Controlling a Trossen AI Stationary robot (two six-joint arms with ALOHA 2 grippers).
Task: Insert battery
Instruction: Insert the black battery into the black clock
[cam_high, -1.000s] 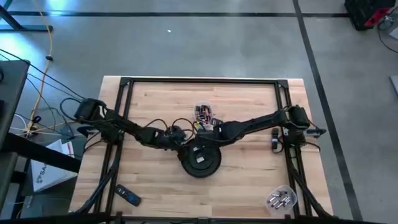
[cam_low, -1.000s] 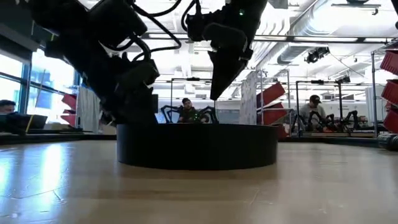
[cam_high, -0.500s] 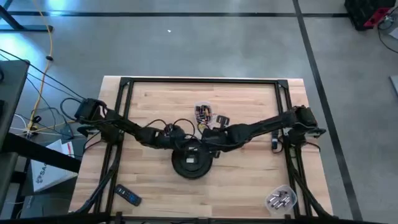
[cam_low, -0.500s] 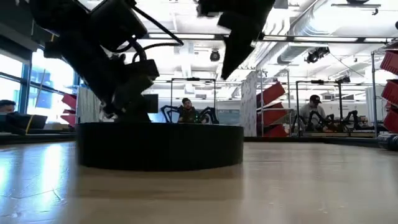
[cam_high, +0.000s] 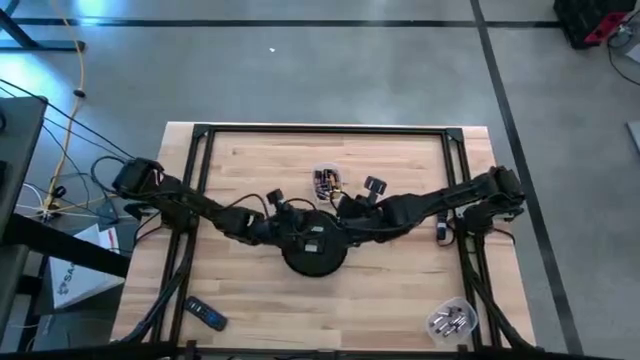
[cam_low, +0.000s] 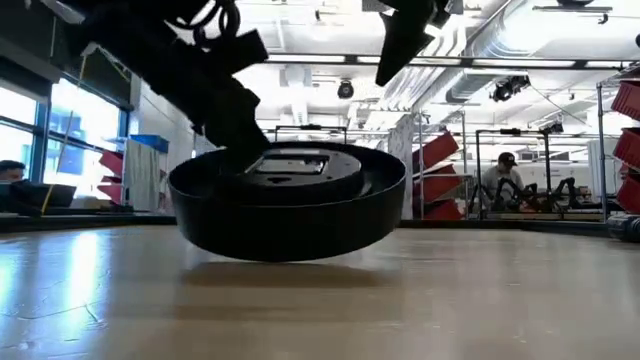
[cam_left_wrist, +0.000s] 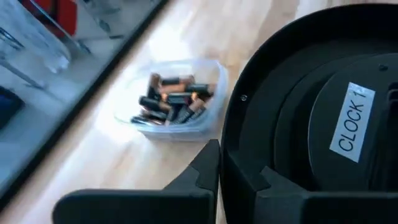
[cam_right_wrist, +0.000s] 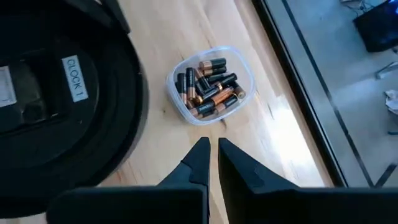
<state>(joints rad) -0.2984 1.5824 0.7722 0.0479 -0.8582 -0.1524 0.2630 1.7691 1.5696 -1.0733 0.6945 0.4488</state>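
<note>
1. Overhead, high view: round black plastic clock (cam_high: 316, 246) is held tilted, back-up, at frame centre above the light wooden table (cam_high: 400, 300). Left gripper (cam_high: 288, 222) is at its upper-left rim, right gripper (cam_high: 345, 212) just off its upper-right edge. Clear tub of batteries (cam_high: 327, 182) sits just above the clock; a second clear tub (cam_high: 451, 320) is at lower right, a dark remote (cam_high: 205, 315) at lower left.
2. Low view: clock (cam_low: 288, 200) is tilted, near edge off the table, filling frame centre.
3. Left wrist view: left fingers (cam_left_wrist: 208, 171) clamp the clock rim (cam_left_wrist: 261, 124); white "CLOCK 1" label (cam_left_wrist: 352, 118) at right; battery tub (cam_left_wrist: 174, 99) at upper centre.
4. Right wrist view: right fingers (cam_right_wrist: 200, 162) nearly closed on nothing, above bare table; battery tub (cam_right_wrist: 210, 84) at frame centre, clock (cam_right_wrist: 56, 106) at left.
</note>
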